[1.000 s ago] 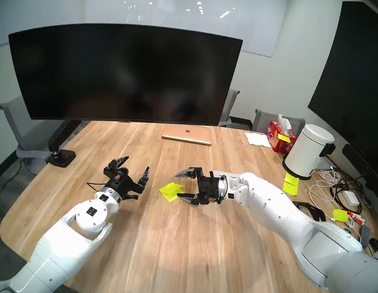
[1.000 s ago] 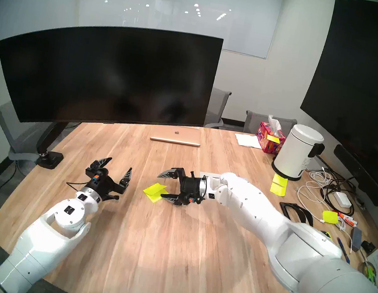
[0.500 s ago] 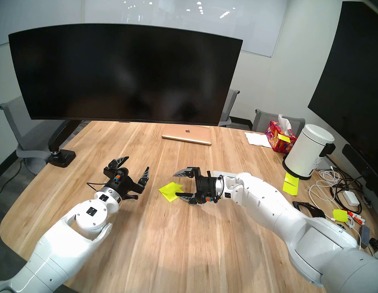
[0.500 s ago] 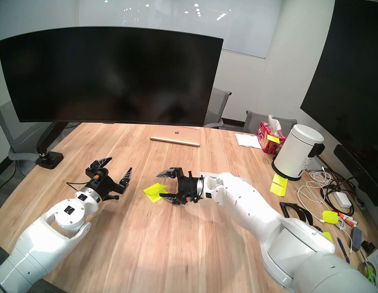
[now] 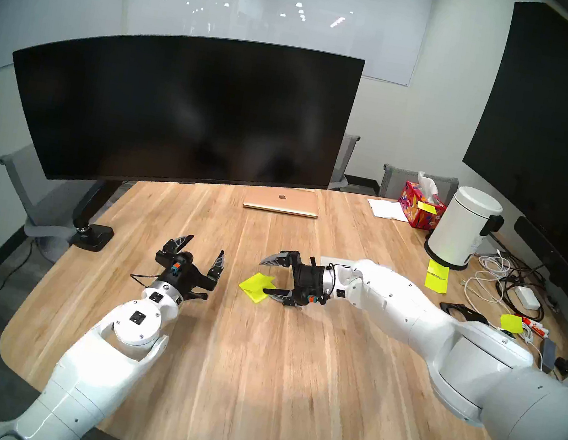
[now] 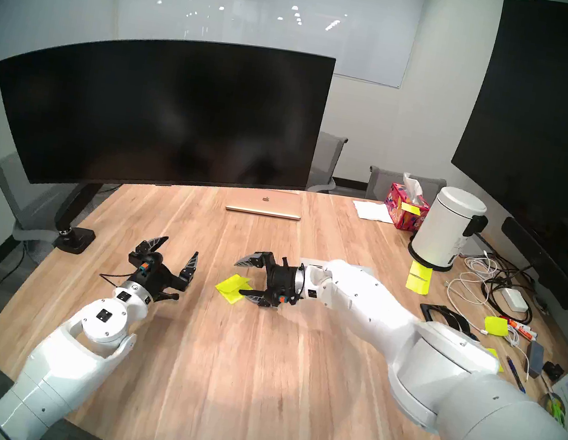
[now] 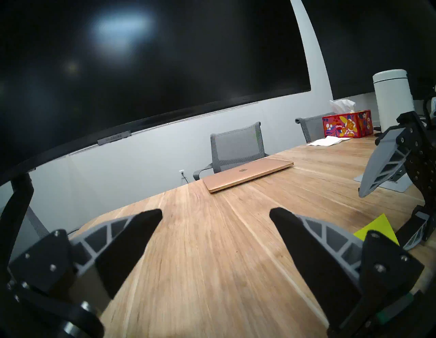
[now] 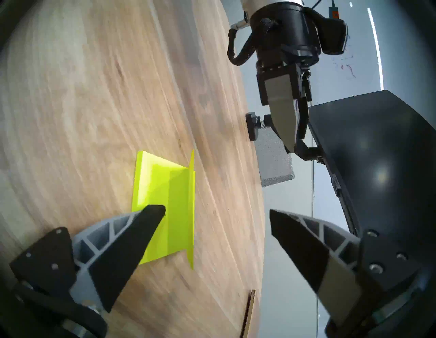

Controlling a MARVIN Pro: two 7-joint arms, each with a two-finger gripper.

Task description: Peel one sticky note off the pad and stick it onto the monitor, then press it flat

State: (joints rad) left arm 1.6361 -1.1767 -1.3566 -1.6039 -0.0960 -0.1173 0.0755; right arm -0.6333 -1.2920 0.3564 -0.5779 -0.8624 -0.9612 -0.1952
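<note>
From the head views, my right gripper (image 5: 268,276) lies on its side low over the table (image 5: 252,374), jaws spread wide, one finger above and the lower one resting at the near edge of the pad (image 5: 254,287), which sits mid-table between my two grippers; I judge I hold it so to get a fingertip under the top sheet. That top sheet, the sticky note (image 5: 263,280), is already lifted and folded up along one side. My left gripper (image 5: 203,251) hangs apart to the left, jaws open and empty, likely waiting to steady the pad. The monitor (image 5: 181,110) stands bare behind. In the left wrist view only a corner of yellow paper (image 7: 377,230) shows past my right finger. In the right wrist view, my lower fingertip (image 8: 151,212) overlaps the pad's flat face (image 8: 153,188) while the note (image 8: 191,207) stands upright; whether the tip touches paper I cannot tell.
</note>
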